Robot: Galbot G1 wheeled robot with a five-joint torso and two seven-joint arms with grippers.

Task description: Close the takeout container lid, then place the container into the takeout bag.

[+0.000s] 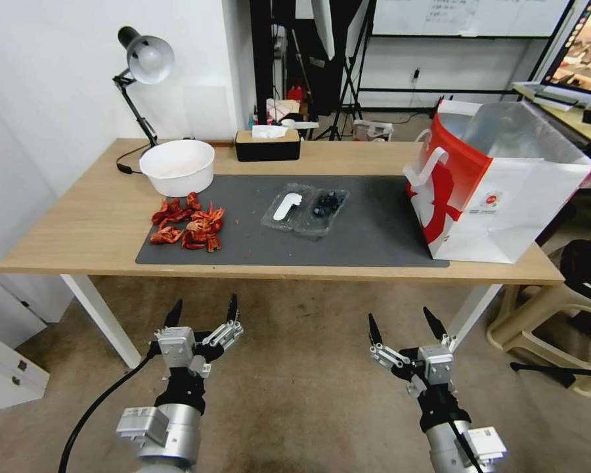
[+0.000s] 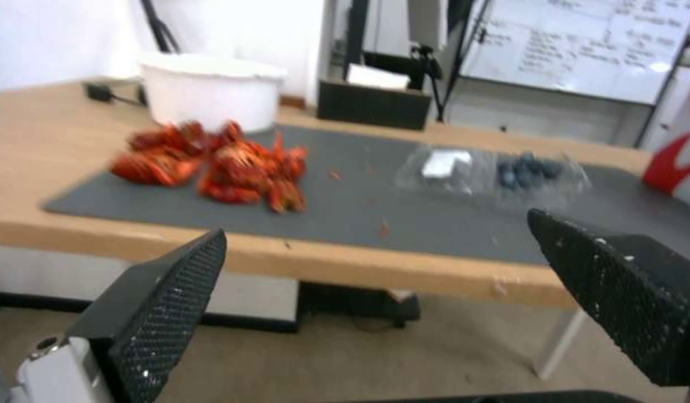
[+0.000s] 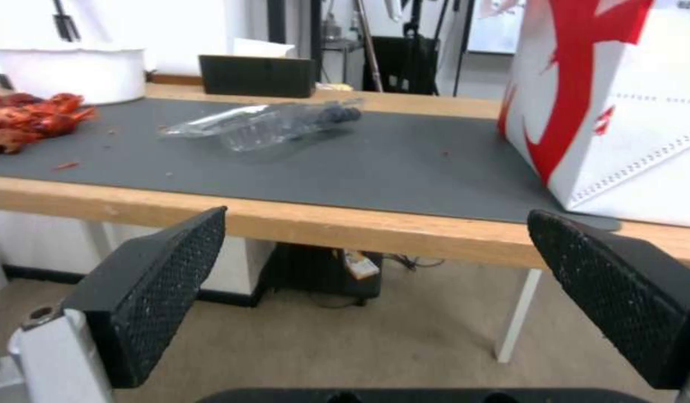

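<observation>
The container (image 1: 305, 210) is seen lying open mid-mat on the worktop (image 1: 79, 230), lid (image 1: 285, 205) folded flat beside its tray, bag (image 1: 499, 190) parked upright to the right for loading, while left tool (image 1: 202, 314) and right tool (image 1: 406, 328) are held spread below the edge.

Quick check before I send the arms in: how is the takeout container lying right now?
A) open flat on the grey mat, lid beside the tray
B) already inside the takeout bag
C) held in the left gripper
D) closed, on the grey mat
A: the takeout container lies spread open on the grey mat, its lid flat beside the tray with the dark food, apart from the takeout bag.
</observation>
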